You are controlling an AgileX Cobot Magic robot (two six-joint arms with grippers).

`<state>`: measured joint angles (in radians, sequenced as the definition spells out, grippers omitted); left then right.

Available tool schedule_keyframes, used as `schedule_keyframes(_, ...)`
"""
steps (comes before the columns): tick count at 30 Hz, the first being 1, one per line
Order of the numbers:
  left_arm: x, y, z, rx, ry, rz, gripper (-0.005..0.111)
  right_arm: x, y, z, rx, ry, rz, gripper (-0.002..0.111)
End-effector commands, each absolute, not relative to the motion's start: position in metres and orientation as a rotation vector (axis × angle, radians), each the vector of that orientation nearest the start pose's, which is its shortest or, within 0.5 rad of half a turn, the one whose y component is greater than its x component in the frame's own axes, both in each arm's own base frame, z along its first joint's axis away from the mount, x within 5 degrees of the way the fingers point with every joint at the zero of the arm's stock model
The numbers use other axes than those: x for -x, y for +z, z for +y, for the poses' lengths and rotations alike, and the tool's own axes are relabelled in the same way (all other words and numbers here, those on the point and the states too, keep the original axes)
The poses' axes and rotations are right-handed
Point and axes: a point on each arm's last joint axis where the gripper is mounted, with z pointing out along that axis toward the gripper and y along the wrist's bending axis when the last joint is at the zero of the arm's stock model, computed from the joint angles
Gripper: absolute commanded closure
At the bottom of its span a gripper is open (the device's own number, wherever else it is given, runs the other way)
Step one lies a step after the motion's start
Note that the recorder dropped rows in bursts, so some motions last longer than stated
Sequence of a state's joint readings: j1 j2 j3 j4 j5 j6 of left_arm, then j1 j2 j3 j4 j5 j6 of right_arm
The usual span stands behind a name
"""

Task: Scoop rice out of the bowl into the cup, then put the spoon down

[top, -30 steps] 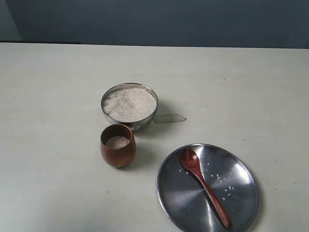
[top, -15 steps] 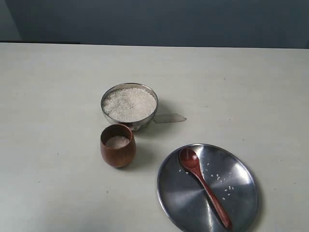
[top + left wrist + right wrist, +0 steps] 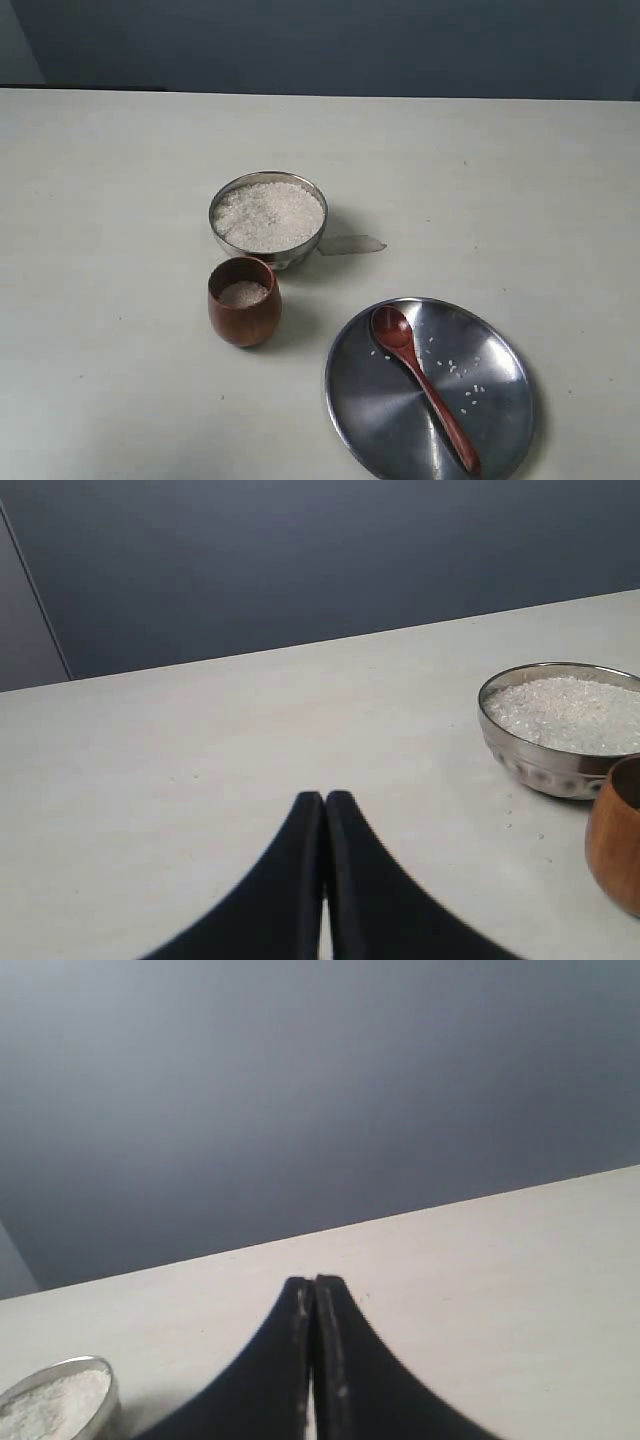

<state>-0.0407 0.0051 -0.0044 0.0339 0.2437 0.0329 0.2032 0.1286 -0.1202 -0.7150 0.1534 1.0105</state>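
Rice (image 3: 268, 215) heaps in the bowl (image 3: 292, 257), and there's some in the cup (image 3: 244, 322) just in front. Spoon (image 3: 430, 392) lies on the plate (image 3: 500, 420), loose grains beside it. Left gripper (image 3: 324, 802), right gripper (image 3: 313, 1285): both pressed together, holding nothing.

No text, label or number can be read — none anywhere.

You see the cup (image 3: 618, 845) cropped by the left wrist view's edge, and the bowl (image 3: 113, 1410) by the right wrist view's.
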Motion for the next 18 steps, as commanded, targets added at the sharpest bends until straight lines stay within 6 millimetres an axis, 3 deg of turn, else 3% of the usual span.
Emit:
schedule_keyframes(1, -0.056, 0.192, -0.002, -0.092, 0.030, 1.712, 0.106, -0.058, 0.229, -0.002, -0.225, 0.264, 1.555, 0.108)
schedule_keyframes(18, -0.056, 0.192, -0.002, -0.092, 0.030, 1.712, 0.106, -0.052, 0.215, -0.016, -0.407, 0.091, 1.558, 0.108)
